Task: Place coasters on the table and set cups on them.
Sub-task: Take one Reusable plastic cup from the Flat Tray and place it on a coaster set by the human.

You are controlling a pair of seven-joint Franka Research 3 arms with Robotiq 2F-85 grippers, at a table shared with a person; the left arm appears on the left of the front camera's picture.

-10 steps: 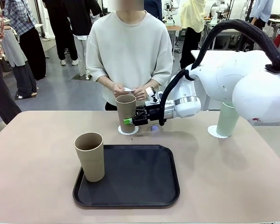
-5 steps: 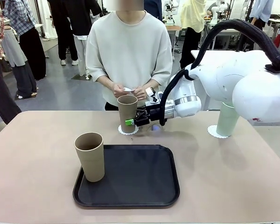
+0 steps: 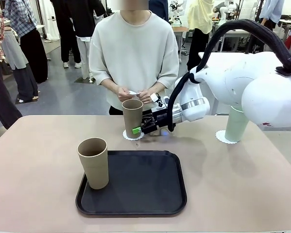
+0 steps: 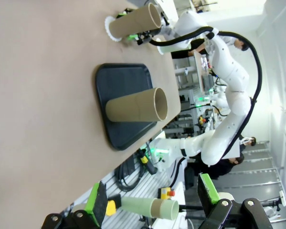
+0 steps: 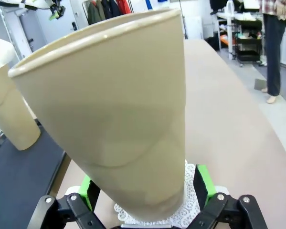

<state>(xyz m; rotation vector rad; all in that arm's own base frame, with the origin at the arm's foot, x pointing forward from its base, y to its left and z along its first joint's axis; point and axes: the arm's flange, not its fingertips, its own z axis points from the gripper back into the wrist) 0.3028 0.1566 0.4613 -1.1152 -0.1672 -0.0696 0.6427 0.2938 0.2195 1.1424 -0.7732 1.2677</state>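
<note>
Right tool [image 3: 135,129] has opened, held level, straddling brown cup [image 3: 132,114] on coaster [image 3: 128,136].

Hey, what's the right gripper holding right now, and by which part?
Nothing. The right gripper is open, its pads on either side of the lower part of the cup without clamping it; the cup stands on a coaster.

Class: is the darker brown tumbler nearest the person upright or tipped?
Upright: the darker brown tumbler stands base-down on the white scalloped coaster, open rim facing up.
</note>
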